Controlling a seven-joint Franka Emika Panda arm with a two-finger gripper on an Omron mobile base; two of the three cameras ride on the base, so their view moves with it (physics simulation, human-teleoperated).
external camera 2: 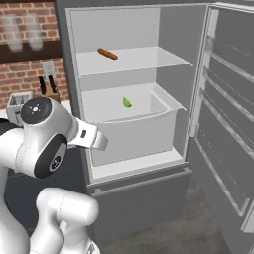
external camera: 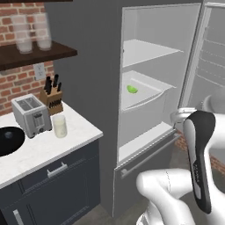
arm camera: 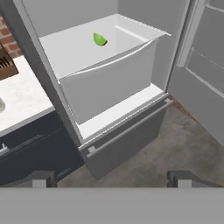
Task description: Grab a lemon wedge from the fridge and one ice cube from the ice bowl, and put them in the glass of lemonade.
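Inside the fridge (external camera 2: 134, 30), door open, lemon wedge (external camera 2: 127, 102) sits on top of the white drawer (external camera 2: 139, 134) below the sausage stick (external camera 2: 107, 53) shelf. Gripper (arm camera: 112, 178) out front of the fridge, fingers (arm camera: 41, 178) spread wide, empty.

- The fridge (external camera 2: 74, 59) is dark grey outside, with white shelves and a pale grey-white drawer (external camera 2: 134, 131) inside.
- The lemon wedge (external camera 2: 127, 102) is bright yellow-green.
- A sausage-like stick (external camera 2: 107, 53) is orange-brown.
- The brick wall (external camera: 19, 81) is red-brown with pale mortar lines.
- The counter top (external camera: 57, 145) is white with faint grey marbling; the cabinets (external camera: 57, 184) below are dark navy-grey.
- The toaster (external camera: 30, 115) is silver-grey.
- The ice bowl (external camera: 9, 139) is black.
- The glass of lemonade (external camera: 59, 126) is pale yellowish-white.
- 2 frosted grey glasses (external camera: 33, 37) sit on a dark brown shelf (external camera: 35, 55).
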